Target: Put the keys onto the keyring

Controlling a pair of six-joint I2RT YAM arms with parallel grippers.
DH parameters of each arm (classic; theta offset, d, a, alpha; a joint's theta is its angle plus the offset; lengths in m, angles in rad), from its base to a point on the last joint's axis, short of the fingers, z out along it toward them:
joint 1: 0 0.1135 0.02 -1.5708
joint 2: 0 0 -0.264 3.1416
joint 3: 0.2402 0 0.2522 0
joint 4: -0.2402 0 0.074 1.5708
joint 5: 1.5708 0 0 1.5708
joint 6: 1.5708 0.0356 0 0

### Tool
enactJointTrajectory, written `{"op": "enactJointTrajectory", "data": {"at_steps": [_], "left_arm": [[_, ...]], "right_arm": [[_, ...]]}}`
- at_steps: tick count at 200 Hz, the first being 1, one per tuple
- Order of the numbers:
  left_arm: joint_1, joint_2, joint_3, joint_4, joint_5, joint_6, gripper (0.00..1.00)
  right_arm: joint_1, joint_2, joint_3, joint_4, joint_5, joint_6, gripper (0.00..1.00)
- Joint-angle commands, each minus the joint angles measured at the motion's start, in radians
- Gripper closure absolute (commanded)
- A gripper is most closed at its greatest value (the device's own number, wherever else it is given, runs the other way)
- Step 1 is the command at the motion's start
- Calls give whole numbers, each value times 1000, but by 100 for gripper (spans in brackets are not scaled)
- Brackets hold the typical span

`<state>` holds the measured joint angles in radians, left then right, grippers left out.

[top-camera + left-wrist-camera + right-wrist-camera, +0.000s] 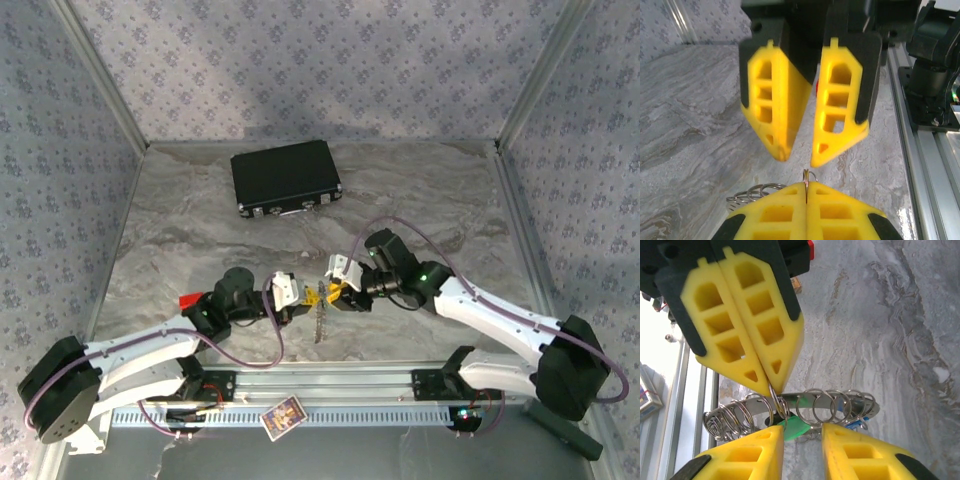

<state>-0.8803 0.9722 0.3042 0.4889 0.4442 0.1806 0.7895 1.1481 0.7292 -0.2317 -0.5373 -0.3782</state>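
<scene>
Both arms meet tip to tip low over the near middle of the table (200,240), the keyring between them.

The left arm stretches in from the left and the right arm bends in from the right. The left gripper (772,386) is pressed fully closed, pinching one small wire loop of the keyring (812,409). The right gripper (800,157) faces it with fingers apart, gripping nothing. In the top view the keyring hangs from the left fingertips, long axis pointing toward the near edge. The green key (795,429) sits between the right fingers, and the blue key (860,423) is further along the band.
</scene>
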Motion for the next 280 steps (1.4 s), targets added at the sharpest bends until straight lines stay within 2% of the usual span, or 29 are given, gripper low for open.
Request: {"op": "enactJointTrajectory", "data": {"at_steps": [1,80,120,125,141,157,195,217,249,280], "left_arm": [[-5,11,-24,187,-10,-51,100],[-6,13,-39,220,3,-64,100],[-6,14,-37,217,2,-66,100],[-5,11,-35,206,-3,-66,100],[-5,7,-17,140,-26,-58,86],[-5,-3,7,59,-27,-34,83],[-5,-17,67,-124,-22,32,82],[-5,-22,73,-135,-19,45,81],[-5,-18,82,-137,2,48,82],[-5,-4,87,-137,14,53,87]], "right_arm": [[-3,-11,-38,145,-60,89,73],[-9,5,-61,201,-85,108,77],[-9,6,-45,182,-92,100,100],[-9,4,-39,170,-92,93,100],[-6,-1,-9,109,-81,60,100],[-1,-4,27,32,-61,13,100],[39,35,137,-189,49,-122,100],[67,70,186,-271,107,-169,100],[103,96,222,-287,144,-186,100],[121,116,240,-270,136,-182,100]]}}
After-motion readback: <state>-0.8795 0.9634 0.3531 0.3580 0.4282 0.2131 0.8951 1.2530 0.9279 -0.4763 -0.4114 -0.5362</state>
